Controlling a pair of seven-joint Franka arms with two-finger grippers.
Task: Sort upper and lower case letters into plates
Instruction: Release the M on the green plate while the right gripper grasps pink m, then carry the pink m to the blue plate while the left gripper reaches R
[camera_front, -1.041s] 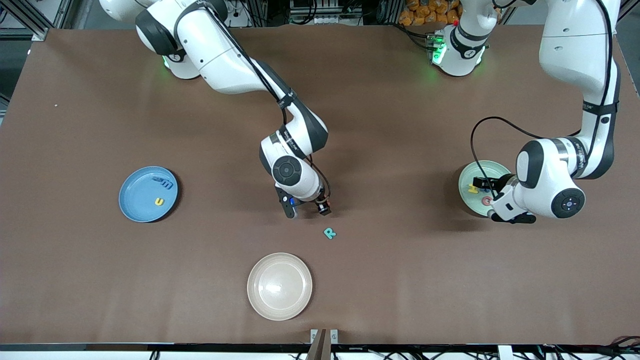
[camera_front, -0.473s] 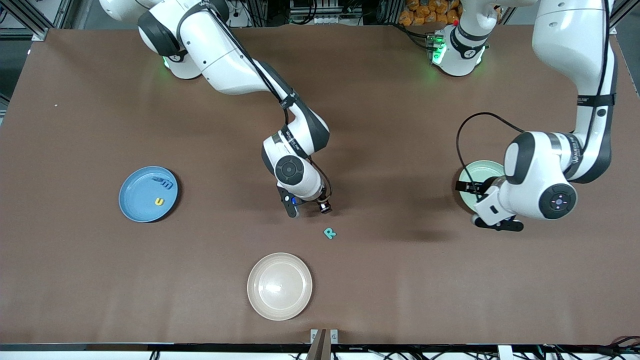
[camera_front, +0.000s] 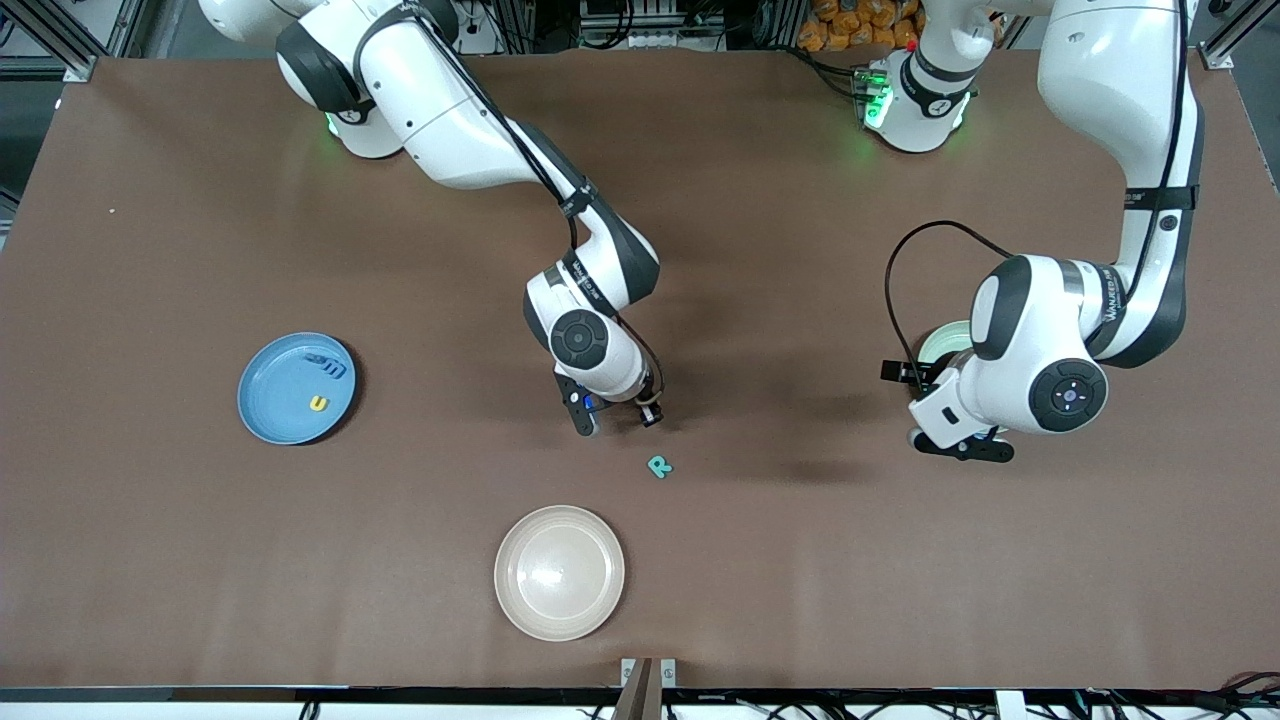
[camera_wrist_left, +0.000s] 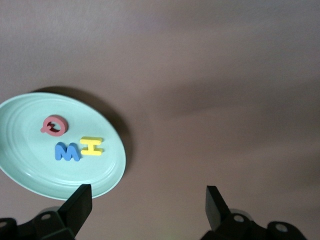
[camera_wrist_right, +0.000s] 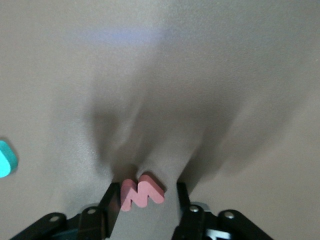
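Note:
A pink foam letter, M-shaped, lies on the table between the fingers of my right gripper, which is down at the table's middle. One finger touches the letter and a gap is left at the other, so the gripper is open. A teal R lies a little nearer the camera. The blue plate holds a blue letter and a yellow u. The mint plate holds a pink Q, a blue M and a yellow H. My left gripper hangs open and empty over bare table beside that plate.
A cream-white plate sits near the table's front edge, nearer the camera than the teal R. My left arm's hand covers most of the mint plate in the front view.
My left arm's hand has moved off the mint plate toward the right arm's end of the table. The right gripper has stayed at the same spot.

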